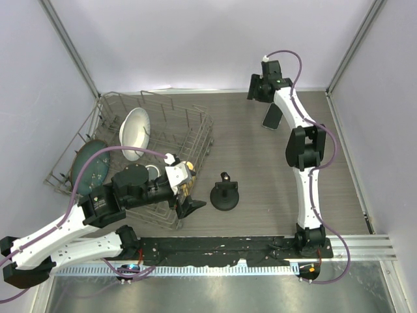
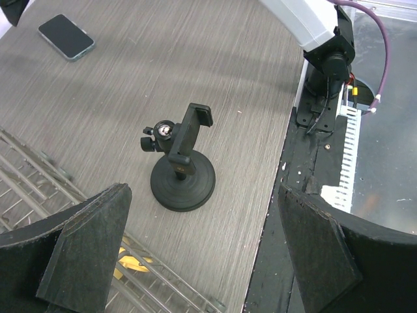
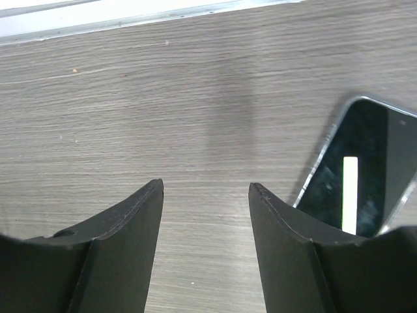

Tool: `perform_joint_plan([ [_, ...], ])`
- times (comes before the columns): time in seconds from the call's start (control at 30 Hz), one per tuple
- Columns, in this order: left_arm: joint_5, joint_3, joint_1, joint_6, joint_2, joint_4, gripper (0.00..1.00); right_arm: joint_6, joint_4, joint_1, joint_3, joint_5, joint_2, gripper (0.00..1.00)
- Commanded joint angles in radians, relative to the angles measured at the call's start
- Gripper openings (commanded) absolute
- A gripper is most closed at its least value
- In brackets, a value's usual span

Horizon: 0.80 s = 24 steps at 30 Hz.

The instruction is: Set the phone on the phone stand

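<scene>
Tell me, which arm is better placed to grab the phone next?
Right, I'd say. The right gripper, open, hovers just beside the phone lying flat; the left gripper, also open, sits by the phone stand, well away from it.

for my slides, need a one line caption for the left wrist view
Open left gripper aimed at the phone stand, the phone lying flat on the table beyond it.
</scene>
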State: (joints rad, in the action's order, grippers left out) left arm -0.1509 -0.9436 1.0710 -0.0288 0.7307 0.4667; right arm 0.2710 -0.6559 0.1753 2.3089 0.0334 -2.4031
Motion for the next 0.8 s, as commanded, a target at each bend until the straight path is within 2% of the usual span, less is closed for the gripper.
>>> perform_joint_plan([
  [0.0, -0.006, 0.006, -0.003, 0.007, -0.008, -0.046, 1.00, -0.015, -0.022, -0.014, 0.089, -0.153, -0.080, 0.60],
  [0.07, -0.006, 0.009, -0.003, 0.006, -0.010, -0.046, 1.00, -0.033, -0.033, -0.008, 0.095, -0.147, -0.099, 0.60],
  [0.17, -0.013, 0.008, -0.003, 0.007, -0.004, -0.049, 1.00, -0.056, -0.044, -0.008, 0.099, -0.158, -0.105, 0.53],
  [0.2, -0.015, 0.008, -0.003, 0.006, -0.002, -0.048, 1.00, -0.059, -0.057, -0.007, 0.103, -0.155, -0.106, 0.40],
  [0.23, -0.015, 0.008, -0.003, 0.006, 0.001, -0.046, 1.00, -0.059, -0.076, -0.007, 0.113, -0.144, -0.111, 0.22],
  [0.27, -0.015, 0.006, -0.003, 0.006, 0.001, -0.046, 1.00, -0.056, -0.096, -0.007, 0.144, -0.132, -0.116, 0.22],
  [0.3, -0.013, 0.008, -0.003, 0.006, 0.001, -0.045, 1.00, -0.052, -0.141, -0.007, 0.158, -0.112, -0.129, 0.23],
  [0.33, -0.013, 0.006, -0.003, 0.007, -0.004, -0.046, 1.00, -0.046, -0.163, -0.007, 0.171, -0.106, -0.136, 0.35],
  [0.37, -0.012, 0.008, -0.003, 0.006, -0.004, -0.046, 1.00, -0.043, -0.184, -0.007, 0.188, -0.099, -0.140, 0.41],
  [0.43, -0.012, 0.006, -0.003, 0.007, -0.005, -0.046, 1.00, -0.038, -0.231, -0.007, 0.195, -0.079, -0.145, 0.45],
  [0.53, -0.015, 0.006, -0.003, 0.006, -0.005, -0.046, 1.00, -0.033, -0.266, -0.007, 0.188, -0.038, -0.133, 0.46],
  [0.77, -0.021, 0.005, -0.003, 0.007, -0.008, -0.045, 1.00, -0.055, -0.318, -0.011, 0.217, -0.056, -0.143, 0.51],
])
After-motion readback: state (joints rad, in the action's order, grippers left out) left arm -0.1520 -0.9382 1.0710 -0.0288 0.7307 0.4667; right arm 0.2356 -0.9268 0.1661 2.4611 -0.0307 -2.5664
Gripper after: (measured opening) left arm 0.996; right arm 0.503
